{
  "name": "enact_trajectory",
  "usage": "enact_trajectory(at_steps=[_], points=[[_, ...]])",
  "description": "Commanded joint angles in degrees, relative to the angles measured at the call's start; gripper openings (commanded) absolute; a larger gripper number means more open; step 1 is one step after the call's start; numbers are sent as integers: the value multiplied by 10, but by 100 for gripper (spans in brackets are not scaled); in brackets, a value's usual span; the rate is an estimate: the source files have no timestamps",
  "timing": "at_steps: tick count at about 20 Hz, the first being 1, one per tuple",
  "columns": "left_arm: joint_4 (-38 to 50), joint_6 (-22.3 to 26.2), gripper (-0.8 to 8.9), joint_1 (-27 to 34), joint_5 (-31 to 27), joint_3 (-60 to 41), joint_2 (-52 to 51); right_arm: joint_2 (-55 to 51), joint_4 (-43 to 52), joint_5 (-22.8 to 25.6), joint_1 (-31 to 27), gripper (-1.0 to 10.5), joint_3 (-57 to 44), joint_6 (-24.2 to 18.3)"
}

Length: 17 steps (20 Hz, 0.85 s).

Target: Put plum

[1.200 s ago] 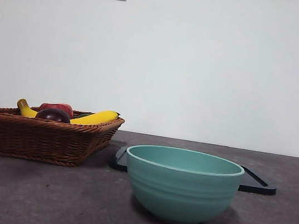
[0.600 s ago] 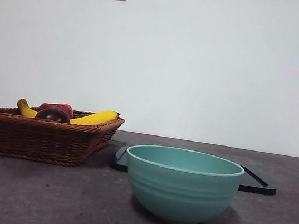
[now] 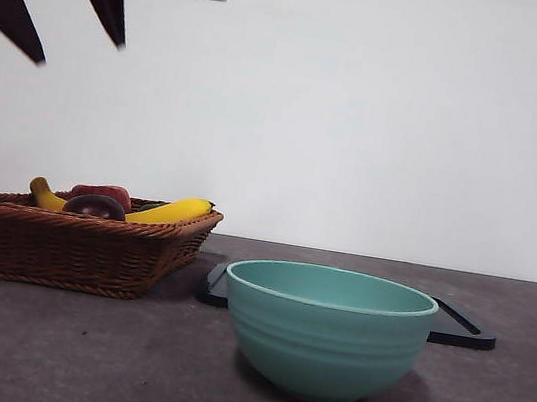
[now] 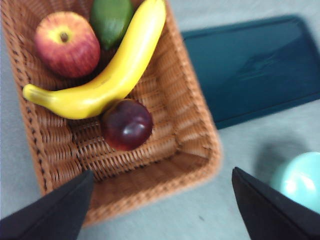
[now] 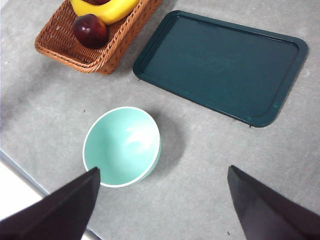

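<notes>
Your left gripper (image 4: 160,210) hangs wide open and empty above the basket (image 4: 200,150), where the plum (image 4: 127,124) lies touching the banana (image 4: 110,75), so a jaw may catch that banana or the wicker and knock the plum aside.

No text, label or number seems readable on anything in view.

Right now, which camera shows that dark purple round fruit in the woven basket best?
The left wrist view: the glossy dark maroon plum sits large and unobstructed. The right wrist view shows it smaller, near the edge. In the front view only its top clears the brown wicker basket's rim.
</notes>
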Motion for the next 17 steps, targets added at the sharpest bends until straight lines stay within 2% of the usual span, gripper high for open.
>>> enact_trajectory(at_steps=[1,9,17], points=[[24,1,433,-7,-12,14,49,5,3,0,2,409,12,4],[81,1,433,-9,-31,14,185,5,4,0,2,409,12,4],[118,3,433,-10,-42,14,245,5,4,0,2,409,12,4]])
